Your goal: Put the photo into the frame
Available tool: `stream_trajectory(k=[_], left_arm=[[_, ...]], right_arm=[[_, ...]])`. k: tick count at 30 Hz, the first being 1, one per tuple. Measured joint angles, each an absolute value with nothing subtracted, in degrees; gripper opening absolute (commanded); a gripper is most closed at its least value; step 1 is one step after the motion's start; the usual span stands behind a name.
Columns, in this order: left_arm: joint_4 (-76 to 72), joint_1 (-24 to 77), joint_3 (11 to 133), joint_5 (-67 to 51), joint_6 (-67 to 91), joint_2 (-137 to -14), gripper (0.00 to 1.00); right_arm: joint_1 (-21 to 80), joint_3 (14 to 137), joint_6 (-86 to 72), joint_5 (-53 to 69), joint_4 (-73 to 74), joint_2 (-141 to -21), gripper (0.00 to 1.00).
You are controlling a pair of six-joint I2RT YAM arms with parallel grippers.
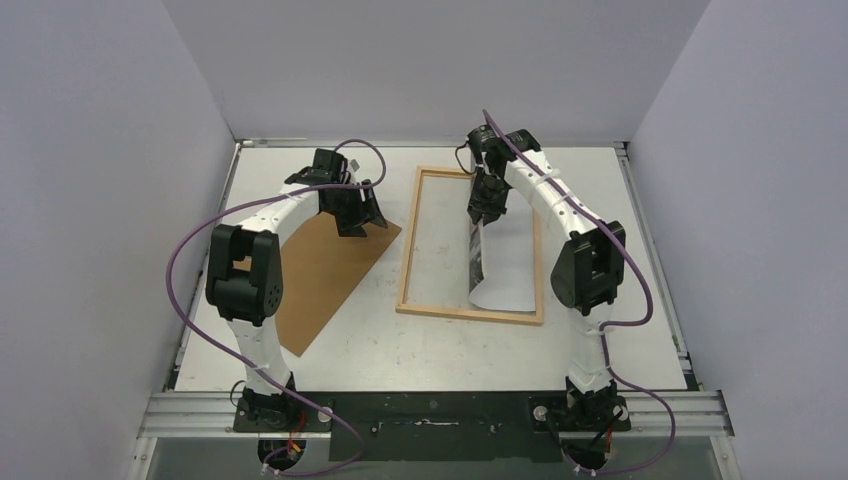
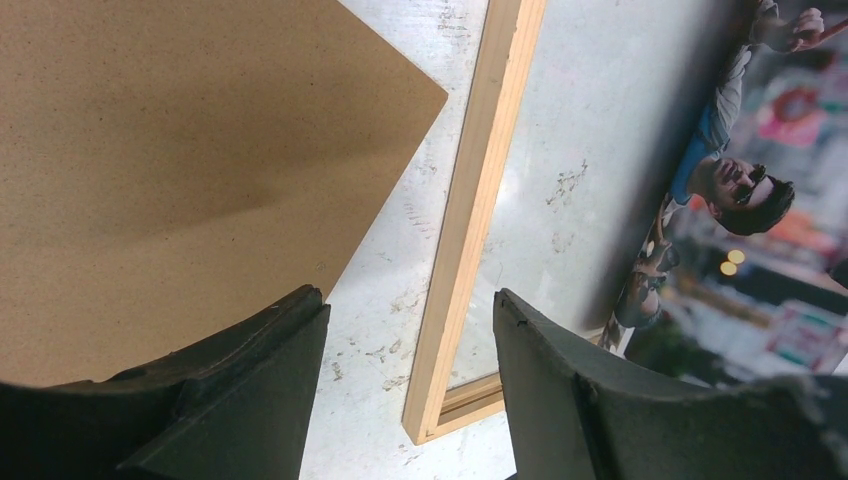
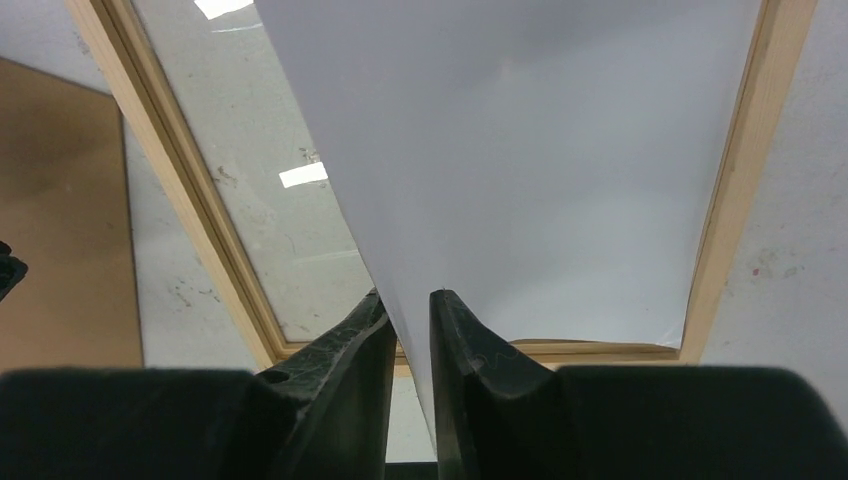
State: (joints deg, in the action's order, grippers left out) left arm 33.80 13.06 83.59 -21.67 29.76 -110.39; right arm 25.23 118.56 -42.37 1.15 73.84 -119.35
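Right tool (image 3: 408, 305) straddles curled photo (image 3: 520, 150) (matte white back).

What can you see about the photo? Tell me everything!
The photo is a thin, glossy print with a plain white back. Its picture side shows a person in sunglasses and a blue shirt on a colourful street. It stands tilted and slightly curved, not flat, with its lower end inside the frame. Its top edge sits in the right gripper, between nearly closed jaws. Whether they pinch it is unclear.
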Motion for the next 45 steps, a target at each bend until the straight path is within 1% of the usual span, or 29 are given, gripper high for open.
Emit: stream_trajectory(k=[4, 6, 7, 8, 10, 11, 13, 15, 18, 23, 27, 32, 38, 45], left_arm=[[33.8, 13.06, 83.59, -21.69, 29.76, -110.39, 0.6], [33.8, 13.06, 83.59, -21.69, 29.76, -110.39, 0.6], [33.8, 13.06, 83.59, -21.69, 29.74, -110.39, 0.6], [33.8, 13.04, 83.59, -21.69, 29.74, -110.39, 0.61], [33.8, 13.02, 83.59, -21.71, 29.74, -110.39, 0.64], [33.82, 12.99, 83.59, -21.69, 29.67, -110.39, 0.65], [33.85, 12.95, 83.59, -21.67, 29.52, -110.39, 0.66], [33.93, 12.91, 83.59, -21.65, 29.43, -110.39, 0.66], [34.02, 12.86, 83.59, -21.61, 29.28, -110.39, 0.66], [34.09, 12.73, 83.59, -21.78, 29.26, -110.39, 0.66], [34.06, 12.64, 83.59, -22.74, 29.26, -110.39, 0.66], [34.06, 12.64, 83.59, -23.62, 29.28, -110.39, 0.66], [34.0, 12.93, 83.59, -25.23, 29.3, -110.39, 0.66], [33.41, 14.28, 83.18, -26.61, 29.28, -110.39, 0.66]], right_arm=[[25.23, 117.97, -42.57, 1.58, 73.06, -119.35, 0.28], [25.21, 117.91, -42.54, 1.83, 72.51, -119.35, 0.33], [25.21, 117.78, -42.54, 1.96, 72.23, -119.35, 0.4], [25.21, 117.62, -42.57, 2.04, 71.85, -119.35, 0.49], [25.21, 117.4, -42.61, 2.55, 71.02, -119.35, 0.64], [25.21, 117.23, -42.46, 2.87, 70.48, -119.35, 0.69], [25.21, 116.38, -41.89, 3.7, 68.97, -118.78, 0.76], [25.19, 114.04, -41.45, 4.6, 66.67, -117.27, 0.79], [24.82, 110.1, -41.28, 6.39, 63.33, -113.73, 0.81], [22.55, 106.67, -40.51, 8.01, 59.18, -108.68, 0.92], [20.58, 99.96, -39.57, 8.51, 53.65, -103.18, 0.94], [17.65, 93.27, -39.51, 9.43, 49.6, -97.32, 0.93], [13.89, 90.59, -37.54, 7.77, 49.54, -96.6, 0.9], [11.22, 83.64, -35.14, 3.25, 50.52, -96.62, 0.91]])
